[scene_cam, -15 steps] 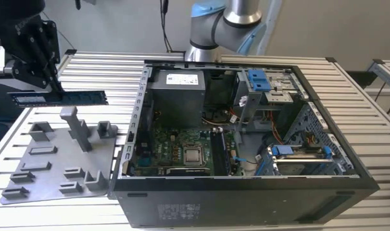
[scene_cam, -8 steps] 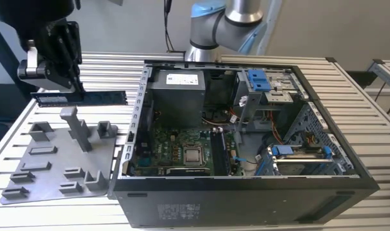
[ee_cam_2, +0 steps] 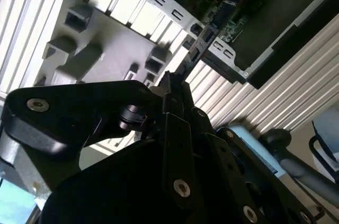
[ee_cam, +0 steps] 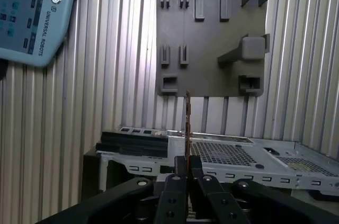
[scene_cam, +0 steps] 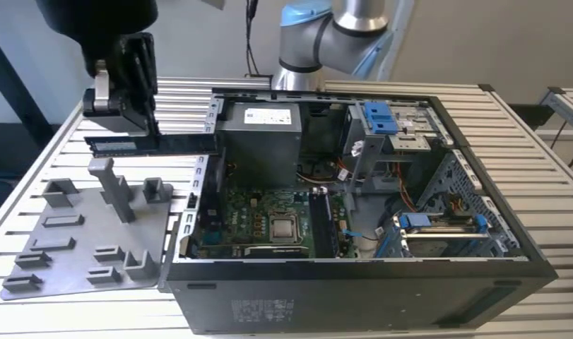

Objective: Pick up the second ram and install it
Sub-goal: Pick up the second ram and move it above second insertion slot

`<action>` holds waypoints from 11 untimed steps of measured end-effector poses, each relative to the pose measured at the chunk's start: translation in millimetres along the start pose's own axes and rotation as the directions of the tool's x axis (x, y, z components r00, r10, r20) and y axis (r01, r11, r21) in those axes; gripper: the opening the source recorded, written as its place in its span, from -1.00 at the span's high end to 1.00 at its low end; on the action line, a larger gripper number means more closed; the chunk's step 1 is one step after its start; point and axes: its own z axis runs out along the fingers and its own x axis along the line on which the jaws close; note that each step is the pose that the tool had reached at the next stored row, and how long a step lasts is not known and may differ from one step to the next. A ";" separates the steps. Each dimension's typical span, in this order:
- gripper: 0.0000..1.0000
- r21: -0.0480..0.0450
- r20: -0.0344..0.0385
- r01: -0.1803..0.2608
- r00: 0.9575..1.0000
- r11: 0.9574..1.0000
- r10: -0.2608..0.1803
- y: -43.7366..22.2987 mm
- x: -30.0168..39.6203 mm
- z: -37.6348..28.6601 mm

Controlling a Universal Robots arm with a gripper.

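Note:
The second ram (scene_cam: 173, 144), a long thin dark board with a pale label near one end, hangs level in the air, just outside the open computer case (scene_cam: 362, 212) on the exterior view's left. My gripper (scene_cam: 150, 131) is shut on it from above. Both wrist views show the ram edge-on as a thin strip (ee_cam: 187, 123) (ee_cam_2: 200, 46) running out from between the black fingers (ee_cam: 175, 184) (ee_cam_2: 183, 102). The grey holder tray (scene_cam: 79, 233) lies on the table below the ram. The ram's inner end reaches the case's side wall beside the grey power-supply box (scene_cam: 258, 141).
The case lies open on a slatted metal table (scene_cam: 512, 141), with the green motherboard (scene_cam: 267, 226), its processor socket and blue drive brackets (scene_cam: 381, 120) exposed. The holder tray (ee_cam: 212, 38) has upright posts. A teach pendant (ee_cam: 32, 17) rests on the table to the left of the tray in the first wrist view.

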 end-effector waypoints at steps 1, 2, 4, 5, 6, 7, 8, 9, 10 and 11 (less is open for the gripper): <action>0.72 0.000 0.000 0.000 1.000 1.000 0.000 -4.5 0.3 0.0; 0.72 0.000 0.000 0.000 1.000 1.000 0.000 -8.9 0.5 0.0; 0.72 0.000 0.000 0.000 1.000 1.000 0.000 -18.1 1.1 0.0; 0.72 0.000 0.000 0.000 1.000 1.000 0.000 -22.6 1.4 0.0; 0.72 0.000 0.000 0.000 1.000 1.000 0.000 -27.3 1.7 0.0; 0.72 0.000 0.000 0.000 1.000 1.000 0.000 -31.8 2.0 0.0; 0.72 0.000 0.000 0.000 1.000 1.000 0.000 -36.4 2.3 0.0; 0.72 0.000 0.000 0.000 1.000 1.000 0.000 -40.9 2.5 0.0; 0.72 0.000 0.000 0.000 1.000 1.000 0.000 -45.3 2.8 0.0; 0.72 0.000 0.000 0.000 1.000 1.000 0.000 -49.8 3.1 0.0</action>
